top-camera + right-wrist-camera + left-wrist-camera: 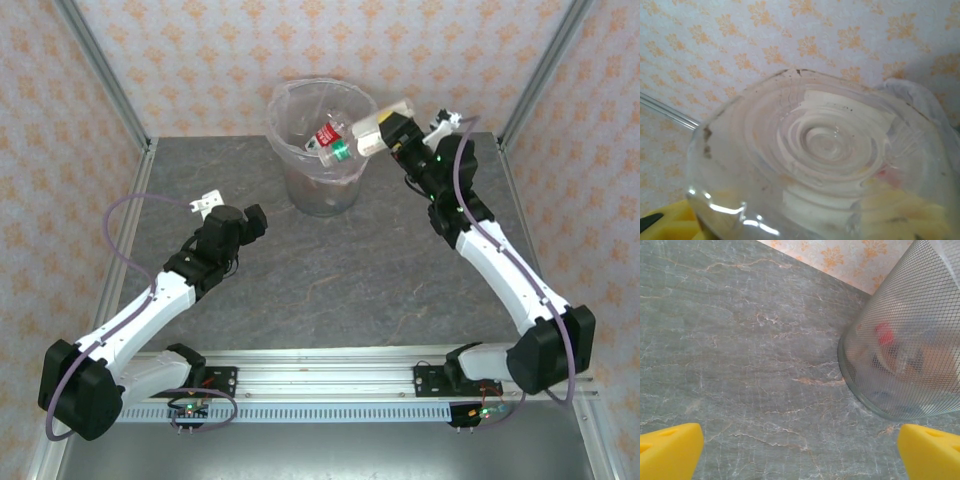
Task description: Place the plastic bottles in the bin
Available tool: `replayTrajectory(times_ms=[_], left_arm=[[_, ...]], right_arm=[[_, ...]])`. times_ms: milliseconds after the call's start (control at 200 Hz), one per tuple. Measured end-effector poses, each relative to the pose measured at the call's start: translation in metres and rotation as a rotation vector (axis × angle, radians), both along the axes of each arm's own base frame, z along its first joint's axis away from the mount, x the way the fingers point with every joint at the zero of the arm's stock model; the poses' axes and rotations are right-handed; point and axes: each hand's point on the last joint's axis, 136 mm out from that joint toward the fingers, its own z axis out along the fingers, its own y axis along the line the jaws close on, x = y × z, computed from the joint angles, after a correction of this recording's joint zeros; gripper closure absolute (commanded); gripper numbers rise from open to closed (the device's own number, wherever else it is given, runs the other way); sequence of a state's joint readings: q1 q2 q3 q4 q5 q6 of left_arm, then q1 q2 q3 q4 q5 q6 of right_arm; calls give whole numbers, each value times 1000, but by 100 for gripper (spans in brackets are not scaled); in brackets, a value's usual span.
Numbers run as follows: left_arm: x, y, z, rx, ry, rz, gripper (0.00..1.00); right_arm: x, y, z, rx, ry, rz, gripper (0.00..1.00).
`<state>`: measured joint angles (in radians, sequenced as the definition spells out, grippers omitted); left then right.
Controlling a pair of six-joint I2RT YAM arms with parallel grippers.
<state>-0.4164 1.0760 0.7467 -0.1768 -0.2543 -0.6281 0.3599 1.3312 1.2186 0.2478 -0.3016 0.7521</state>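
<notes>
- Top view: round translucent bin (303, 188) with a clear bag liner stands at the far centre of the grey table (330, 290). Its contents are a murky brownish mass low down; I can't tell what they are.
- Right gripper (368, 136) is clamped on a clear bottle (328, 137) at its base end. The bottle is tilted over the bin's right rim, white label and green end pointing down into the opening.
- Left gripper (208, 203) sits well above the table, left of the bin and well apart from it.
- Left wrist view: left gripper (800, 455) is spread wide, yellow pads (670, 450) at the two bottom corners with bare marbled table (740, 340) between them.
- The bin (920, 315) wall shows a fine mesh texture. Red, orange and dark blurs show through it, too smeared to identify.
- Right wrist view: the bottle (825, 140) base sits right at the lens, clear plastic with moulded concentric rings and a few dark specks.
- A yellow pad (670, 227) is at the bottom left against the bottle. Orange-patterned wallpaper (715, 40) is behind.
</notes>
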Motion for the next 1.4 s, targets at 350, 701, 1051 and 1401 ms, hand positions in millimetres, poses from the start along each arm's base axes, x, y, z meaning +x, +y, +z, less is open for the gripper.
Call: replayTrajectory(times_ms=[350, 701, 1051, 1401], left_arm=[[-2, 0, 8, -14, -28, -3, 0], [-2, 0, 9, -7, -28, -7, 0], [-3, 6, 13, 11, -42, 8, 0], [-6, 11, 20, 15, -61, 27, 0]], right_arm=[[88, 26, -3, -186, 7, -77, 73], [168, 63, -10, -298, 64, -67, 73], [197, 116, -46, -421, 48, 0, 71], [203, 129, -98, -511, 118, 19, 35]])
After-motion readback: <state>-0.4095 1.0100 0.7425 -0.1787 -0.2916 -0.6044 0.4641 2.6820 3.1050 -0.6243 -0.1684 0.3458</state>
